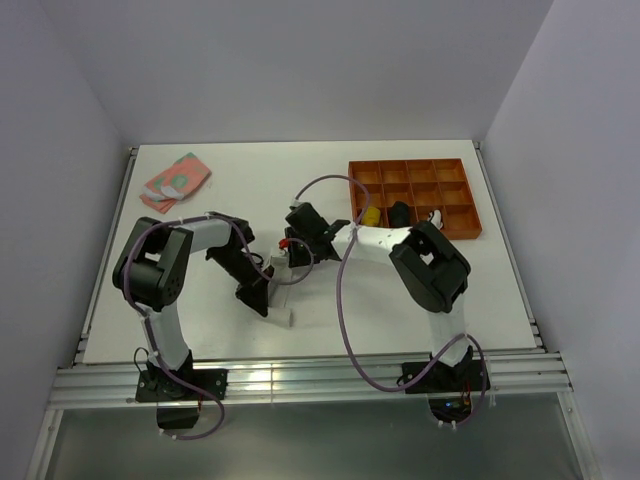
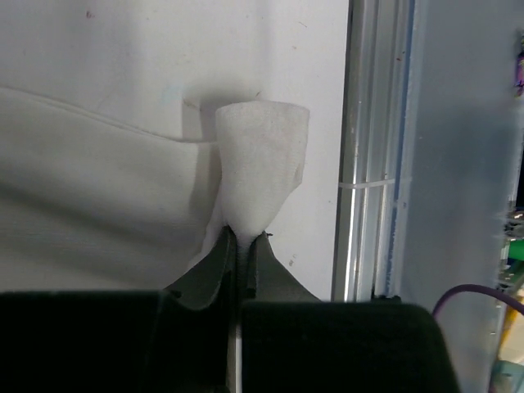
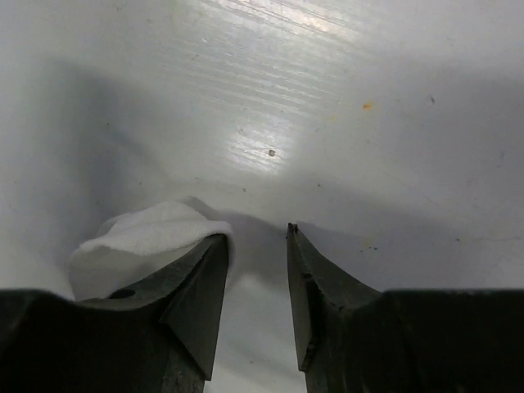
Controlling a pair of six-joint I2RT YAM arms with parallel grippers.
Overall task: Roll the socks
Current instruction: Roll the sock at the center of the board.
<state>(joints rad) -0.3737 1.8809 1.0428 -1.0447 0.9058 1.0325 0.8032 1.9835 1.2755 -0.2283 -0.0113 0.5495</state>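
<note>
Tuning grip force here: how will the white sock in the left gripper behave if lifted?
Probably floppy: the white sock gathers to a thin waist where the left gripper pinches it, then flares. Likely light, being thin cloth. Unlikely to roll away; it bunches softly beside the open right gripper.

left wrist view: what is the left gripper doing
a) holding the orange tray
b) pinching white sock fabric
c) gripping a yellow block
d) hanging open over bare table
B: the left gripper is shut on a narrow fold of the white sock, which fans out past its tips.
</note>
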